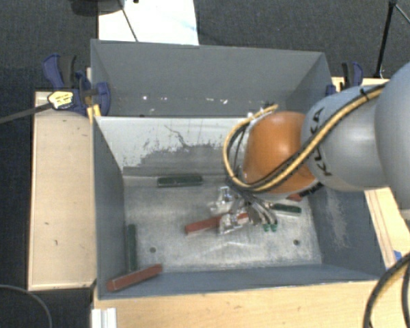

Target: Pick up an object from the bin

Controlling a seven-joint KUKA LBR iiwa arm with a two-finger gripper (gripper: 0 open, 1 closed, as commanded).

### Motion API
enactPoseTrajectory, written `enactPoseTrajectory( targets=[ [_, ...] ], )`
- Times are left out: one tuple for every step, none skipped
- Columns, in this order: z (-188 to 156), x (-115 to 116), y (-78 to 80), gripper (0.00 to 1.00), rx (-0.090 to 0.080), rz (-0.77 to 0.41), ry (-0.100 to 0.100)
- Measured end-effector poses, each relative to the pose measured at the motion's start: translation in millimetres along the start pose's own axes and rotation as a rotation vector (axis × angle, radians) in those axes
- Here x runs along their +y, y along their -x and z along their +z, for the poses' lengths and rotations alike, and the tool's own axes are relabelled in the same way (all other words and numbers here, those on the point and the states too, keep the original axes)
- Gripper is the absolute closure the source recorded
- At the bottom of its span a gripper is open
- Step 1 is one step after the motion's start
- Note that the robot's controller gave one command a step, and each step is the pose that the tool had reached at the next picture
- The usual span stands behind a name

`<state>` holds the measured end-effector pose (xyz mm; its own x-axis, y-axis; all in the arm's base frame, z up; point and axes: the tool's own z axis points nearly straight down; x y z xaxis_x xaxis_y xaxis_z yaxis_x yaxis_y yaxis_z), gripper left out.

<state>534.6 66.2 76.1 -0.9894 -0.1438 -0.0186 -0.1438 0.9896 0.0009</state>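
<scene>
My gripper (pixel 227 209) is low over the bin's floor, right of centre, under the arm's orange cover. A flat red-brown stick (pixel 201 227) lies on the floor with its right end running under the gripper. Whether that stick is held cannot be made out. A small green piece (pixel 268 227) lies just right of the gripper. A dark green stick (pixel 285 209) pokes out from beneath the arm on the right.
A dark green bar (pixel 180 180) lies along the back wall. Another dark green bar (pixel 131 244) lies lengthwise by the left wall. A red-brown block (pixel 135 277) rests at the front left corner. The arm covers the bin's right side.
</scene>
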Motion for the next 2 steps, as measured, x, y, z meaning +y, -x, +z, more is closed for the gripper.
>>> enactPoseTrajectory(
  targets=[
    [0.0,0.0,0.0,1.0,0.0,0.002,0.0],
    [-150.0,-10.3,2.5,1.0,0.014,-0.011,-0.001]
  ],
)
